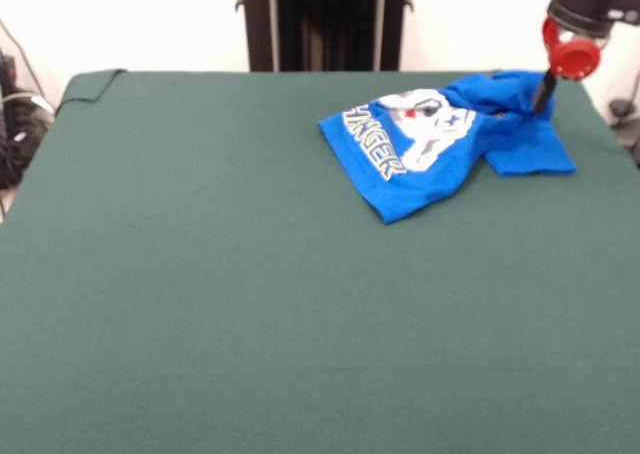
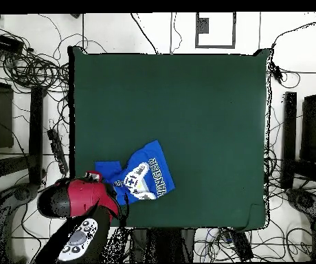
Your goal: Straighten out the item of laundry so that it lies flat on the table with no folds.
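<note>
Shirt [image 1: 440,139] sits bunched at a far corner of the counter [image 1: 200,274], near the robot side, print partly showing, one sleeve flopped out flat, the top part heaped up and folded over itself. Overhead it's the same: shirt [image 2: 139,177] close to the counter [image 2: 188,96] edge by the arm, lots of bare green everywhere else.

End effector [image 1: 541,96] comes down at the heaped part of the shirt, tip touching or in the fabric. Can't tell if it's clenched or released; the tip is dark and thin against the blue. Overhead the red arm [image 2: 78,199] covers that spot, so no help there.

Step in hand, my read: get hold of the bunched edge and drag it out. To do it well, pinch only the top layer, near a hem or shoulder, not the whole wad. Pull low and slow toward the open middle of the counter so the fold unrolls instead of sliding as a lump. Pulling toward the near corner risks the shirt going off the edge. Cables [image 2: 30,65] on the floor around, not relevant.
</note>
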